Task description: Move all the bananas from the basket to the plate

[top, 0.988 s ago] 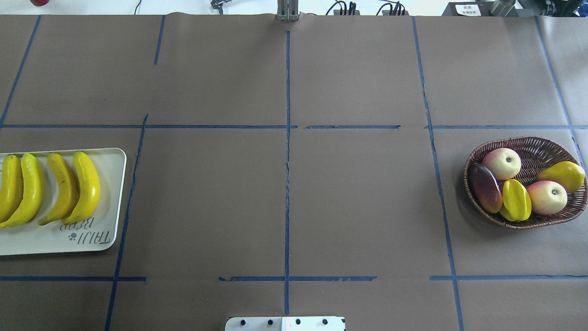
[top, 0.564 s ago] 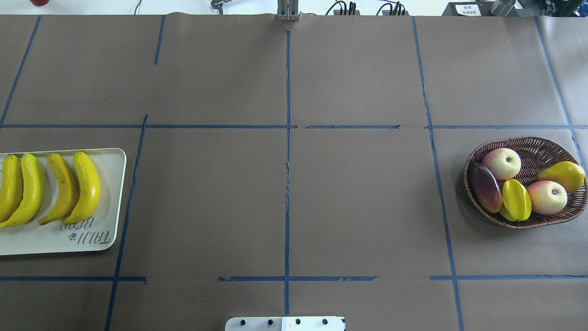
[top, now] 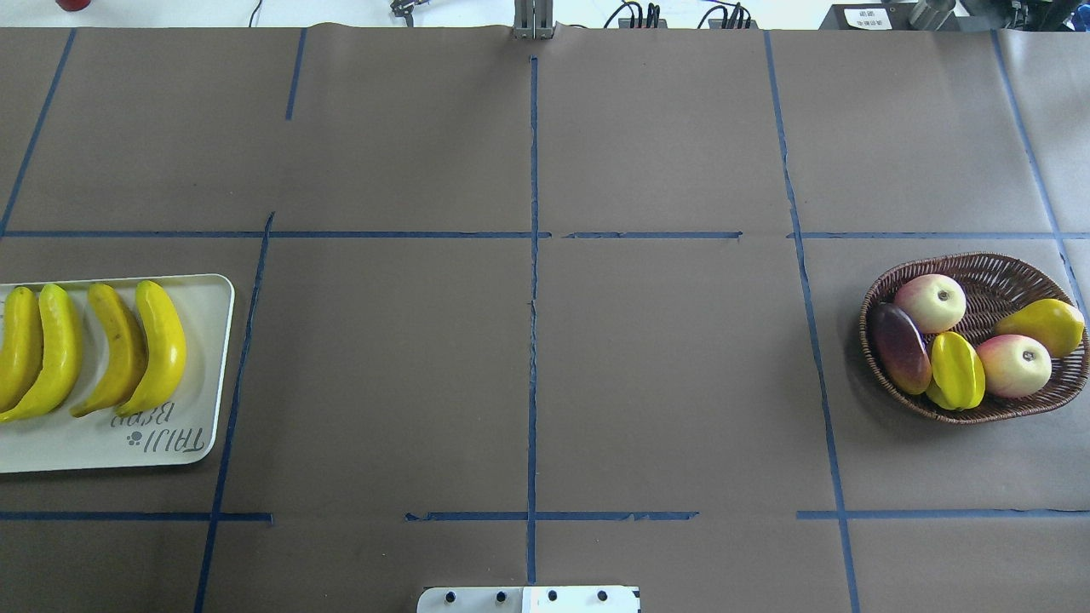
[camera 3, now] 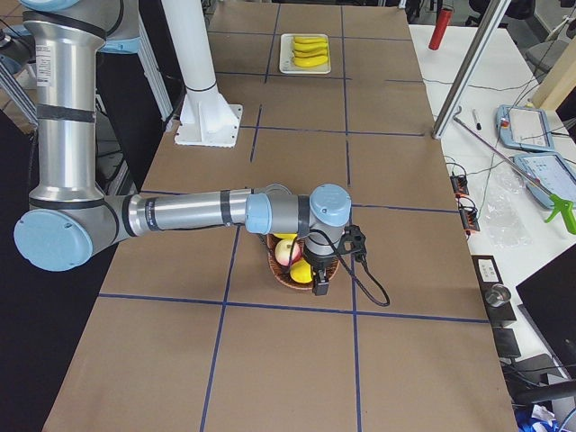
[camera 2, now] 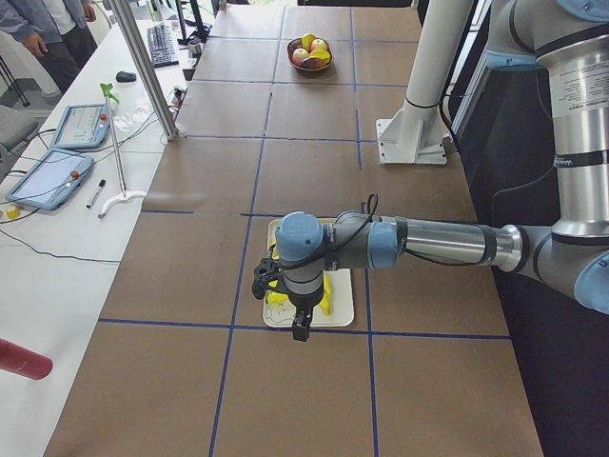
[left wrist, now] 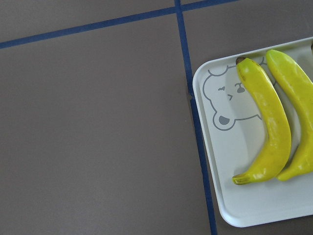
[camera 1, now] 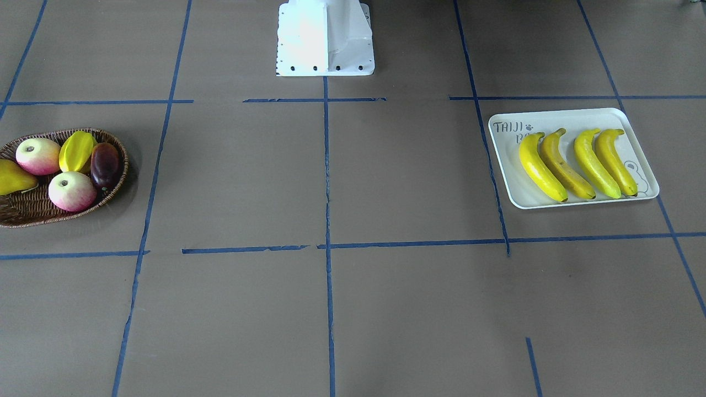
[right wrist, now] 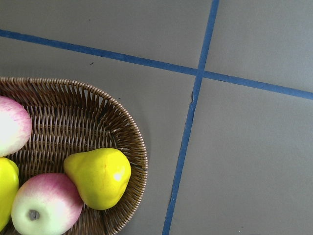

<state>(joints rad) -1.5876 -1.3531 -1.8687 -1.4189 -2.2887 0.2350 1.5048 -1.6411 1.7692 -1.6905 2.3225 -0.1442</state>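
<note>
No change since earlier: bananas (top: pixel 157 345) on plate (top: pixel 77 444), brown blue-taped table (top: pixel 673 383); both jaws' state indiscernible.

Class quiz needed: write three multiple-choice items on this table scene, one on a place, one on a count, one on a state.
1. In the overhead view, the basket sits: A left, B centre, C right.
2. Bananas on the plate: A two, B three, C four.
3. The basket holds: A only bananas, B other fruit, no bananas, C nothing.
Answers: 1 C, it is by the right edge; 2 C, four lie side by side; 3 B, only other fruit shows inside.
</note>
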